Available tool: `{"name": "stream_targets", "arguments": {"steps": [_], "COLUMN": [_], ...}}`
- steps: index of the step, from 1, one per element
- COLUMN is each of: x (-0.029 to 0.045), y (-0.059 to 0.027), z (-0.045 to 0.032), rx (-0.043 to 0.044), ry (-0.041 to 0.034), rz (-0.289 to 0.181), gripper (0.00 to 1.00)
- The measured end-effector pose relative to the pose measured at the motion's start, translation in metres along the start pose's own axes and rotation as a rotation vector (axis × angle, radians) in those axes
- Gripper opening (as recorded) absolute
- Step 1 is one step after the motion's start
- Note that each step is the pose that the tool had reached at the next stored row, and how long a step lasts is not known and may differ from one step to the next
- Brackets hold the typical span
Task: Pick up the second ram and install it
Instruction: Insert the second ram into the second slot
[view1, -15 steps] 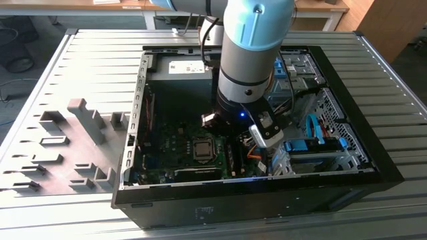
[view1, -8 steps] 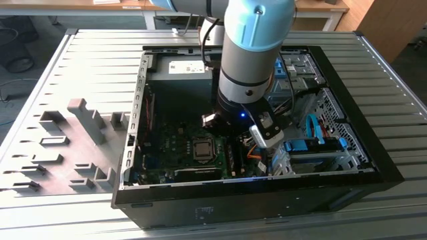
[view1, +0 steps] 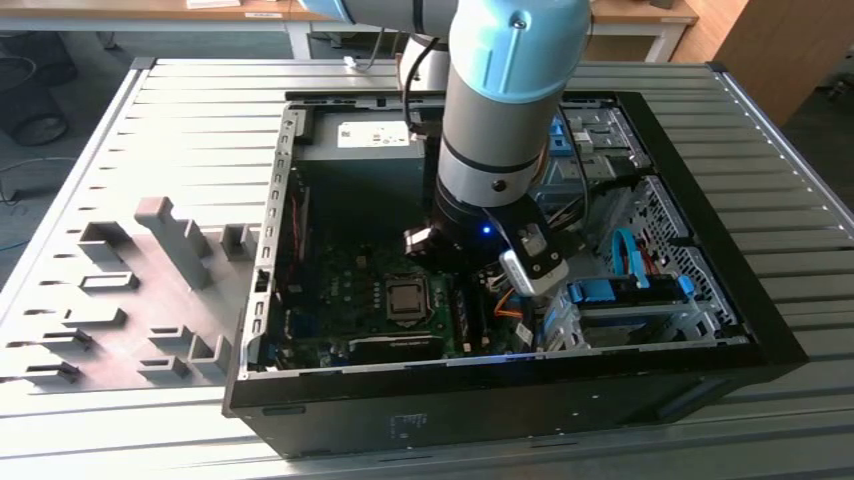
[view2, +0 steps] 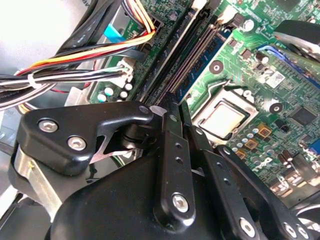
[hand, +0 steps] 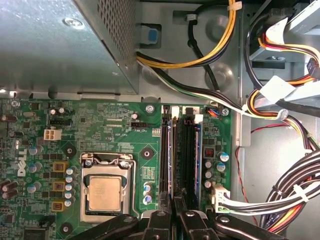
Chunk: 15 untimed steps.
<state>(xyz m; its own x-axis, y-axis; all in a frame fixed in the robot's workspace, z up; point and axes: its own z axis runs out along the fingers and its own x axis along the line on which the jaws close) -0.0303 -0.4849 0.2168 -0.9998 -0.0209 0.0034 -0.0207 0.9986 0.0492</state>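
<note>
Green motherboard; black end effector; yellow-orange-black cables.

A ribbed metal table fills the exterior view; beyond it stand a wooden desk with white legs and a wooden cabinet.

Second ram, the thin long narrow memory board: in the first wrist view it is edge-on, just a narrow pale grey-blue strip. It stands on edge, in line with the row of black and blue memory slots on the green motherboard. Can't tell if it's fully seated. Chips and label aren't visible at this angle.
</note>
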Motion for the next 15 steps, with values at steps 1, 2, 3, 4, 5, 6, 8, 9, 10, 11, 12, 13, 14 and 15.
{"name": "stream_targets", "arguments": {"steps": [1,2,3,4,5,6,8,9,10,11,12,13,14,15], "x": [0.0,0.0,0.0,-0.0001,-0.0001,-0.0001,0.0,0.0,0.0,0.0,0.0,0.0,0.0,0.0], "y": [0.0,0.0001,0.0002,0.0002,0.0003,0.0003,0.0003,0.0003,0.0003,0.0002,0.0002,0.0001,0.0001,0.0], "z": [0.0,0.0,-0.0001,-0.0003,-0.0004,-0.0005,-0.0005,-0.0006,-0.0006,-0.0004,0.0,0.0006,0.0012,0.0019], "rx": [0.0,0.0001,0.0,-0.0001,-0.0002,-0.0001,0.0,0.0001,0.0003,0.0005,0.0009,0.0012,0.0014,0.0014], "ry": [0.0001,0.0001,0.0001,0.0001,0.0001,0.0001,0.0003,0.0003,0.0004,0.0005,0.0007,0.0009,0.001,0.001], "rz": [-0.001,-0.002,-0.003,-0.003,-0.004,-0.005,-0.007,-0.007,-0.008,-0.008,-0.008,-0.008,-0.008,-0.008], "gripper": [0.14,0.14,0.14,0.14,0.14,0.14,0.14,0.14,0.14,0.14,0.14,0.14,0.14,0.14]}}
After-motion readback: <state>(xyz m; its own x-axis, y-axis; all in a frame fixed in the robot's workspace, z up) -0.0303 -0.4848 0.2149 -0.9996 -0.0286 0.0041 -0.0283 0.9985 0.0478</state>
